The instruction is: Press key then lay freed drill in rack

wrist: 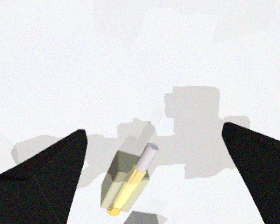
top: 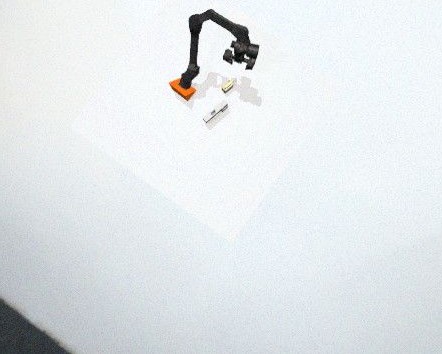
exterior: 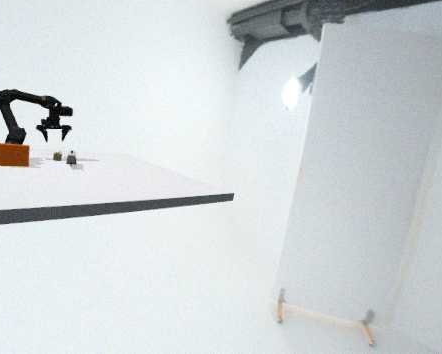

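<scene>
Presently:
Gripper (wrist: 150, 178): spread wide, nothing held.
Drill (wrist: 131, 178): judged rigid, light, smooth; best taken across its protruding pale shank.

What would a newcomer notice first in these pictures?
The black arm on its orange base stands out against the white table. Its open gripper hangs empty above a small yellowish holder with a pale rod. In the exterior view, a tall white panel leans at right.
</scene>
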`<state>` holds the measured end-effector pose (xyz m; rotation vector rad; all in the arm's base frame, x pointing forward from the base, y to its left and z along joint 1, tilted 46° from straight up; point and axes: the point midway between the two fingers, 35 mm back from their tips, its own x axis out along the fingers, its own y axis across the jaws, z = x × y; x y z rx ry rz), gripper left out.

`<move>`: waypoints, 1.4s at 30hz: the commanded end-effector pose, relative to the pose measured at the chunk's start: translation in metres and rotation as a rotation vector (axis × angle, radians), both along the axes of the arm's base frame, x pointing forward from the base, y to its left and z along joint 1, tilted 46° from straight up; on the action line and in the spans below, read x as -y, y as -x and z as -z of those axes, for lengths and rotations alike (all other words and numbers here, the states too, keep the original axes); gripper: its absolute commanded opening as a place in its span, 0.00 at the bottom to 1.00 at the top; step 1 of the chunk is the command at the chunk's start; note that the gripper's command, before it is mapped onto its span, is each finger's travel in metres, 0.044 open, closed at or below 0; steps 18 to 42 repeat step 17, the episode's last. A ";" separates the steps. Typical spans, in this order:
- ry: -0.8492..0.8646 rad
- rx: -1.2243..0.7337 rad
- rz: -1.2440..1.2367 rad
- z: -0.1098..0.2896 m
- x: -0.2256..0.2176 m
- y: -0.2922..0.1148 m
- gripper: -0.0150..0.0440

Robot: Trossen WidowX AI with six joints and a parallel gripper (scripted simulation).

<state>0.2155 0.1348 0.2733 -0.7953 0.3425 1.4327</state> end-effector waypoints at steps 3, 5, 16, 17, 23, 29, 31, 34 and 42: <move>-0.049 0.436 -0.237 -0.073 -0.029 0.042 1.00; -0.072 0.563 -0.303 -0.094 -0.035 0.060 1.00; -0.226 1.088 -0.522 -0.182 -0.028 0.160 1.00; -0.244 1.139 -0.540 -0.189 -0.024 0.169 1.00; -0.244 1.139 -0.540 -0.189 -0.024 0.169 1.00; -0.244 1.139 -0.540 -0.189 -0.024 0.169 1.00; -0.244 1.139 -0.540 -0.189 -0.024 0.169 1.00; -0.244 1.139 -0.540 -0.189 -0.024 0.169 1.00; -0.244 1.139 -0.540 -0.189 -0.024 0.169 1.00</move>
